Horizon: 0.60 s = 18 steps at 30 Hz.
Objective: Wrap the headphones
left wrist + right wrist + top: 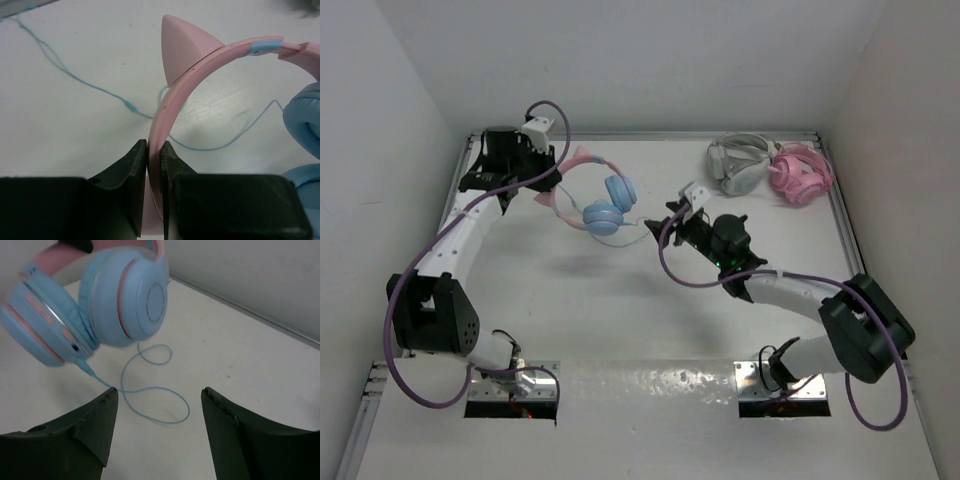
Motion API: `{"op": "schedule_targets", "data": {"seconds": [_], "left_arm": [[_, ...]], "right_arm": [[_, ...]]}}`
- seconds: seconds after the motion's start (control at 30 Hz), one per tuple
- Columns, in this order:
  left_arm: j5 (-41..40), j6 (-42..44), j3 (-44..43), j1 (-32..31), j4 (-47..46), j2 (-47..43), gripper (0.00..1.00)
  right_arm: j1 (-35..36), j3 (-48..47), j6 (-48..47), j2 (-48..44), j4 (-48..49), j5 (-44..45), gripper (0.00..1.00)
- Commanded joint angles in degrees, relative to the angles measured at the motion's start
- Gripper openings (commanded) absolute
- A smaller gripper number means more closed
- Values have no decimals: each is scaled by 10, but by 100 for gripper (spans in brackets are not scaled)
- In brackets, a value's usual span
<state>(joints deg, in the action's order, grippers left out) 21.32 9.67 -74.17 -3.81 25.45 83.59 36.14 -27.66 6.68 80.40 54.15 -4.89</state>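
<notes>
The headphones (607,203), with light blue ear cups and a pink eared headband, hang lifted at the back left of the table. My left gripper (548,182) is shut on the pink headband (200,65); the black fingers (131,170) pinch it from both sides. A blue ear cup (306,120) shows at the right edge. The thin light blue cable (100,90) lies loose on the table. My right gripper (672,214) is open and empty, just right of the ear cups (125,295), its jaws (159,390) wide over a loop of cable (155,405).
All-pink headphones (802,172) and grey-white headphones (740,165) lie together at the back right corner. White walls close the table (650,330) on the left, back and right.
</notes>
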Motion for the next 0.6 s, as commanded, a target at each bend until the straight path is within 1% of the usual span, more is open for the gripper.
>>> {"op": "schedule_targets", "data": {"seconds": [0.0,0.03,0.13,0.17,0.2,0.23,0.27,0.3,0.33,0.4,0.47,0.5,0.57], "left_arm": [[-85,8,17,-2,-89,-23,0],[-107,9,22,-6,-98,-21,0],[-134,14,44,-18,-125,-21,0],[-138,14,46,-22,-132,-22,0],[-143,15,49,-31,-136,-21,0],[-152,15,54,-36,-138,-22,0],[-155,17,57,-40,-139,-23,0],[-160,16,61,-46,-140,-25,0],[-161,16,62,-48,-141,-26,0],[-166,15,65,-51,-142,-29,0],[-169,13,68,-52,-140,-31,0],[-172,13,68,-52,-141,-32,0],[-171,11,70,-52,-139,-32,0]], "right_arm": [[6,-142,38,-45,-218,23,68],[7,-157,46,-45,-236,31,70],[18,-217,64,-21,-278,42,74],[28,-237,62,8,-289,47,75],[34,-283,57,26,-304,51,79],[38,-308,54,47,-341,65,81],[44,-336,51,89,-359,86,83],[46,-386,50,112,-375,94,84],[45,-409,51,133,-402,103,85],[45,-465,50,184,-424,138,85],[45,-494,45,211,-452,160,86],[46,-518,44,231,-461,167,86],[45,-535,39,248,-476,153,87]]}}
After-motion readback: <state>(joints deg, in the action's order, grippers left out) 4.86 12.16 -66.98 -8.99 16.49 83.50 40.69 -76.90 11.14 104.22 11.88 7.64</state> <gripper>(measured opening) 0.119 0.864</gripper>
